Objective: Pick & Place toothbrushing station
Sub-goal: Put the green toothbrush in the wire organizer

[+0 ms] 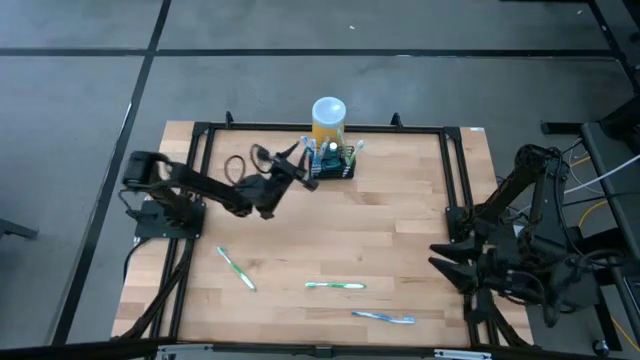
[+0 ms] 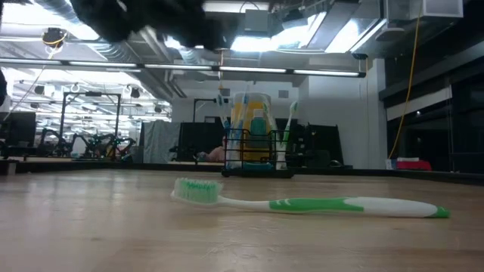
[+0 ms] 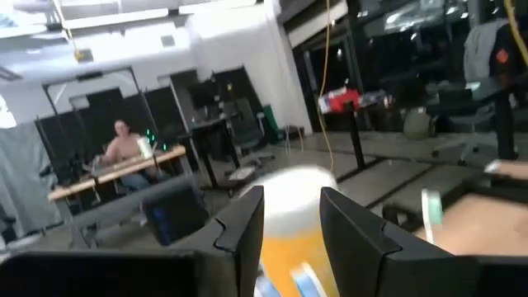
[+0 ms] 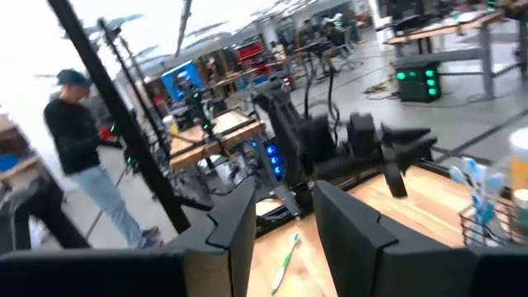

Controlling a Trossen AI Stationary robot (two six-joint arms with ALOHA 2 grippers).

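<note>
Left end effector [image 1: 303, 160] by toothbrushing station [image 1: 333, 163], fingers apart, nothing held. Some brushes in; three toothbrushes [image 1: 335, 286] left on desk [image 1: 400, 230]. Right end effector [image 1: 445, 262] parked, apart.

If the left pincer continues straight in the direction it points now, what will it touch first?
Probably the yellow cylinder with the white top: it fills the gap ahead of the open left pincer. Depth is unclear; the black holder may come first.

Wood-plank table [image 1: 400, 240]; black wire-mesh toothbrushing station [image 1: 333, 163]; plastic toothbrush [image 2: 302, 202].
</note>
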